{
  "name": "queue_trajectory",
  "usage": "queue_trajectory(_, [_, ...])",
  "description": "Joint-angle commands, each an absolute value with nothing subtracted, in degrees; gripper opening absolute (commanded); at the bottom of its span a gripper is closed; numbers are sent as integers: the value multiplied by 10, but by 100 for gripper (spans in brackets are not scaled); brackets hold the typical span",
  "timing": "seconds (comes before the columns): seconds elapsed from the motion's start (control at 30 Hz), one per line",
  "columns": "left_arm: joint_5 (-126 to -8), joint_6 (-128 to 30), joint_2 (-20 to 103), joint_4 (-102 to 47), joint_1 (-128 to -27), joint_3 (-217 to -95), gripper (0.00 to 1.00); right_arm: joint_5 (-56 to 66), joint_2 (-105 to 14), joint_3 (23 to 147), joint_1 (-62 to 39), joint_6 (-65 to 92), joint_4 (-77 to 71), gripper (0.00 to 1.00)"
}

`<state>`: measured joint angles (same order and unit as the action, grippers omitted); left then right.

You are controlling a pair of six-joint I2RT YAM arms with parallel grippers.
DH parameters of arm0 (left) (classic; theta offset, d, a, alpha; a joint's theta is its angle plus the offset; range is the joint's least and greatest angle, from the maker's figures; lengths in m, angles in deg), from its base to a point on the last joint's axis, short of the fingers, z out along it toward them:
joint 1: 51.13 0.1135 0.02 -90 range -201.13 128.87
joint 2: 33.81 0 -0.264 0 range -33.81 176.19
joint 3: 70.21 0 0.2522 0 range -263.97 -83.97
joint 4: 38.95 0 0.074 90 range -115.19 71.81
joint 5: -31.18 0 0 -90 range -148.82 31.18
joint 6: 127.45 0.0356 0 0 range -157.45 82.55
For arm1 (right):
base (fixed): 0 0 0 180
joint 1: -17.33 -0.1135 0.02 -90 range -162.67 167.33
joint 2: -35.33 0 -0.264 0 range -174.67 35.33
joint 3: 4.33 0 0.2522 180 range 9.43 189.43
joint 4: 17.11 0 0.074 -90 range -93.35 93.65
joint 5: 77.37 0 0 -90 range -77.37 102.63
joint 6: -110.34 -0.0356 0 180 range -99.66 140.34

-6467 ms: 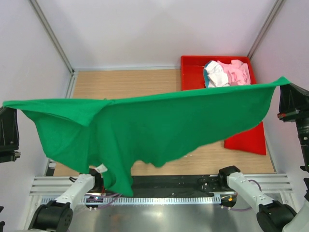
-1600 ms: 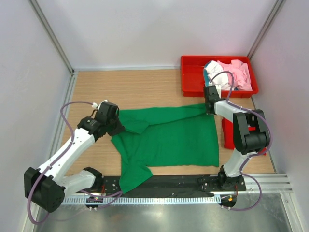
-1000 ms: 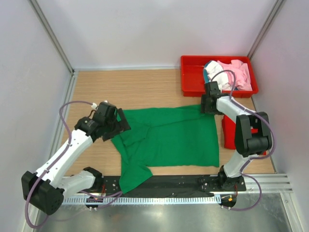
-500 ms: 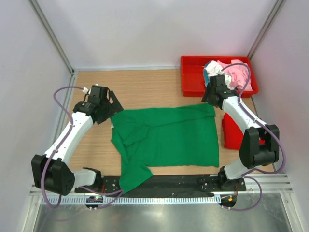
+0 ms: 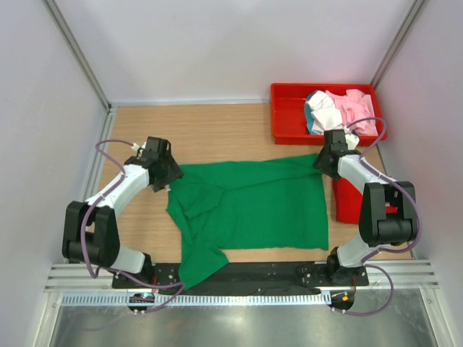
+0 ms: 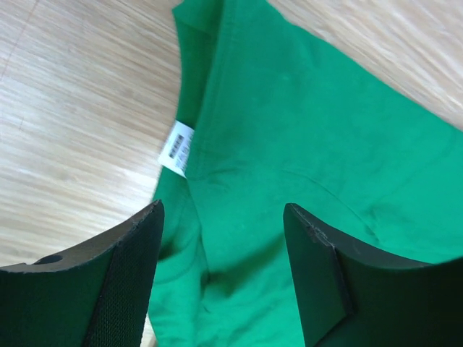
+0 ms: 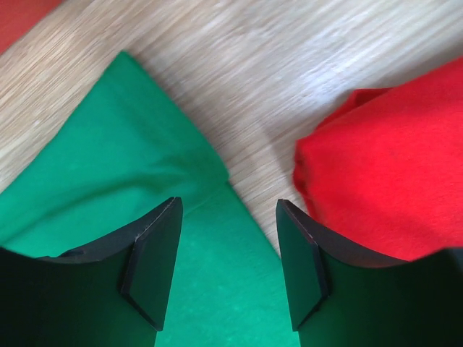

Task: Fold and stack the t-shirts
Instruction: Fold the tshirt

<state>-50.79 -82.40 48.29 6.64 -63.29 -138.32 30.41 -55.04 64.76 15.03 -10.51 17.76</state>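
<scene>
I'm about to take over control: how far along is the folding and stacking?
Done: a red t-shirt looks folded, lying in front of the red tray. In hand: the green t-shirt lies spread flat, unfolded, the left gripper and right gripper open over the ends of its far edge. Left: fold and stack it, then the pink, white and teal shirts bunched in the tray.

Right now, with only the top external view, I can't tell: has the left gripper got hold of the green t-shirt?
Observer: No. The left wrist view shows the left gripper open, the green t-shirt lying flat beneath it.
Operator: Which part of it?
Observer: Its edge, by a white printed label.
Operator: The right gripper?
Observer: Open too, over the shirt's corner; the red t-shirt beside it shows a rounded fold.
</scene>
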Motion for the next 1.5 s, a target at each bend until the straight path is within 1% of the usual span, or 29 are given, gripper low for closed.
queue_trajectory(0.0, [-493, -821, 507, 8, -619, -1376, 66, 295, -542, 637, 165, -129, 134, 60])
queue_trajectory(0.2, [-473, -810, 557, -36, -615, -1376, 61, 284, -556, 633, 165, -123, 125, 58])
queue_trajectory(0.3, [-474, -809, 564, -66, -615, -1370, 52, 278, -567, 641, 165, -122, 126, 57])
queue_trajectory(0.33, [-471, -809, 570, -74, -615, -1368, 44, 279, -570, 644, 165, -121, 127, 56])
queue_trajectory(0.4, [-464, -814, 574, -81, -613, -1364, 34, 282, -576, 648, 165, -119, 127, 56])
queue_trajectory(0.43, [-462, -817, 579, -87, -611, -1361, 26, 286, -577, 652, 165, -117, 130, 56])
queue_trajectory(0.5, [-460, -823, 579, -88, -608, -1355, 15, 288, -579, 656, 165, -117, 131, 56])
queue_trajectory(0.53, [-455, -825, 578, -87, -607, -1354, 3, 288, -578, 658, 165, -119, 131, 55])
queue_trajectory(0.57, [-451, -829, 573, -84, -606, -1350, 0, 286, -577, 659, 181, -119, 130, 55])
queue_trajectory(0.7, [-427, -838, 551, -58, -597, -1341, 0, 276, -570, 656, 183, -126, 120, 55])
queue_trajectory(0.9, [-435, -830, 528, -45, -560, -1336, 0, 255, -557, 635, 183, -144, 96, 54])
queue_trajectory(1.07, [-455, -816, 529, -45, -556, -1348, 0, 217, -545, 615, 183, -172, 60, 53])
queue_trajectory(1.23, [-467, -810, 539, -55, -557, -1349, 0, 161, -548, 586, 183, -215, -18, 51])
queue_trajectory(1.47, [-468, -806, 563, -55, -556, -1377, 0, 155, -552, 565, 183, -237, -31, 50])
